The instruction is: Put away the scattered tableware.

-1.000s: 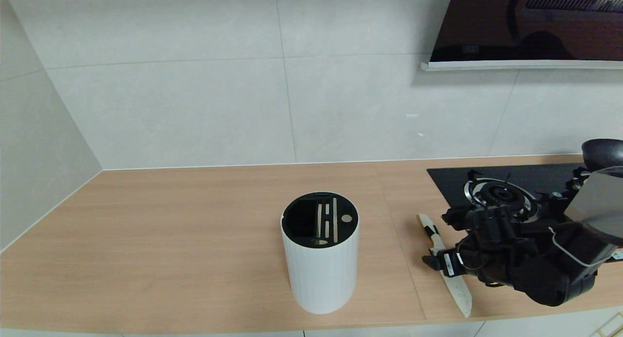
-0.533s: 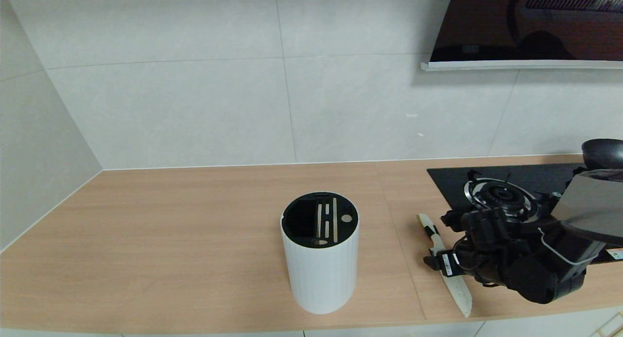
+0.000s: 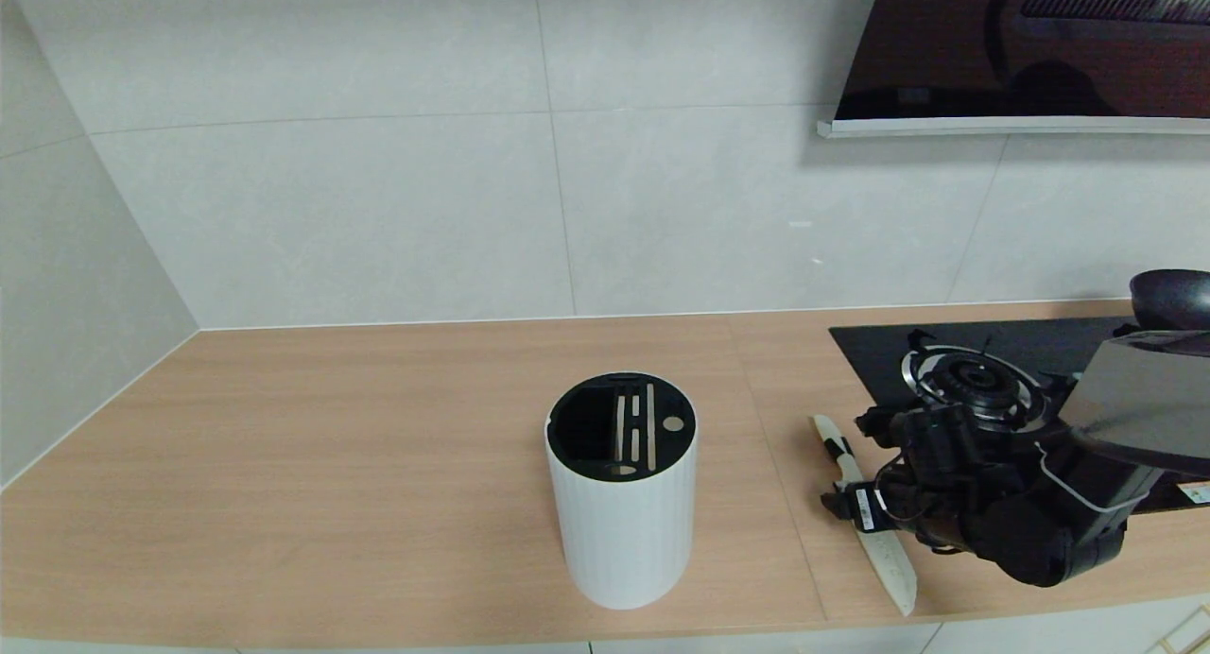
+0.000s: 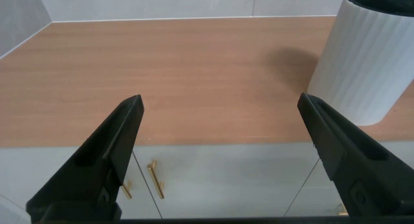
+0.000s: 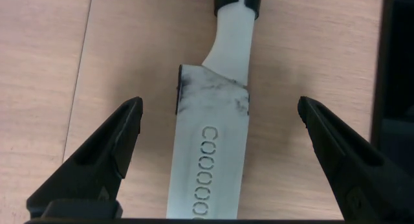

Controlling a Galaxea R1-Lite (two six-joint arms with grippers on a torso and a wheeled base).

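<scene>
Three views, one step: the pick-up of the knife, judged not yet begun in earnest.

Head view. The knife [image 3: 865,512] lay flat on the bench [image 3: 331,465], between the white slotted holder [image 3: 621,489] and the hob [image 3: 945,352], just beside the hob's near corner. Its long axis ran roughly from the wall to the bench's front edge. The handle lay toward the wall, and the tip lay toward the front edge, slanted a little to my right. My right gripper [image 3: 855,467] hung over the handle end of the blade.

Left wrist view. My left gripper [image 4: 220,159] had its jaws wide with nothing between them. It hung off the bench's front edge above the cabinet doors [image 4: 194,179], with the holder near.

Right wrist view. My right jaws were wide and straddled the blade across its long axis, near where blade meets handle. Neither finger appeared to touch it.

Judgement. The next move called for a descent until the fingers flanked the knife at bench level, then a close across its narrow width. A thin, flat blade offers little to grip. The knife would afterwards need turning tip-down to enter a slot in the holder.
</scene>
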